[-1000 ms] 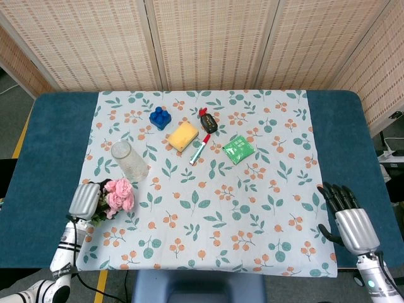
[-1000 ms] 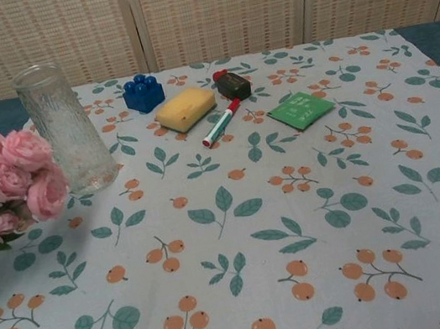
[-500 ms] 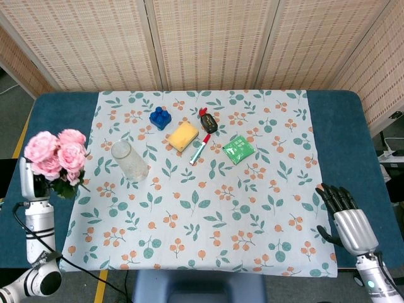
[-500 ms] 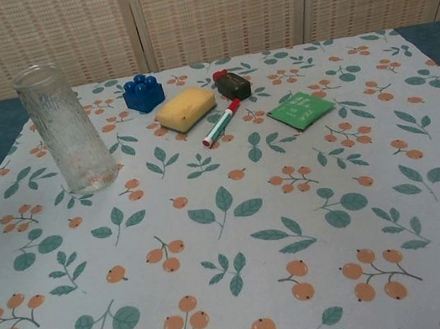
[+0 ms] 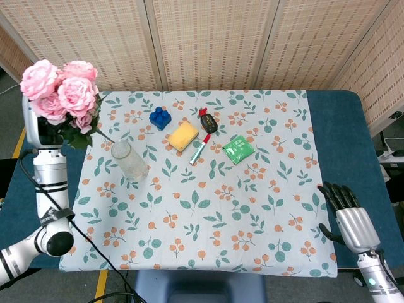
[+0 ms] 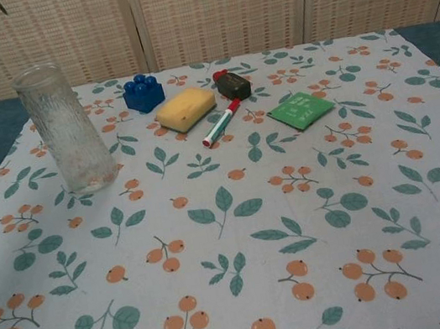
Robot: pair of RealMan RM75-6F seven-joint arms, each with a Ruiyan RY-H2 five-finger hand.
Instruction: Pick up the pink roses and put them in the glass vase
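Note:
My left hand (image 5: 39,126) holds a bunch of pink roses (image 5: 60,87) high in the air at the far left of the head view, blooms up, to the left of and above the vase. The empty glass vase (image 5: 129,160) (image 6: 65,128) stands upright on the left part of the flowered cloth. In the chest view only a dark stem tip (image 6: 0,6) shows at the top edge. My right hand (image 5: 347,211) rests near the table's front right corner with fingers spread and nothing in it.
Behind the vase lie a blue block (image 5: 160,117), a yellow sponge (image 5: 183,136), a red-capped marker (image 5: 200,149), a small dark bottle (image 5: 207,122) and a green packet (image 5: 238,150). Woven screens (image 5: 208,38) close the back.
My left hand has lifted the roses from the cloth's front left up and back, well above the table. They left the chest view. The right hand has stayed put.

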